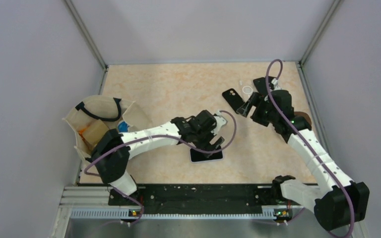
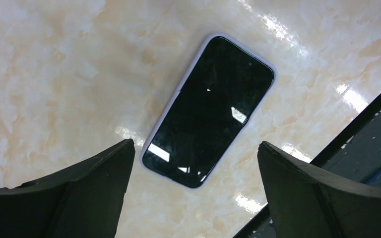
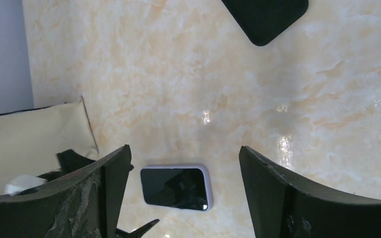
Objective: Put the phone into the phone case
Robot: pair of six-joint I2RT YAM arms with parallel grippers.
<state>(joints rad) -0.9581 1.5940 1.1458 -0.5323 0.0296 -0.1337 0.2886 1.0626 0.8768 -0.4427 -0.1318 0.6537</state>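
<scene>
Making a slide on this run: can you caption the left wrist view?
Left gripper open above the phone, which lies screen-up, pale-rimmed, on the marbled table.

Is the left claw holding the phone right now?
No, the phone lies flat on the table, and the left gripper is open above it, not touching it.

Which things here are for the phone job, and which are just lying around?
For the job: phone; perhaps the black slab too (case or another phone, can't tell), which is not round the phone.

Just lying about: bag; white ring.
</scene>
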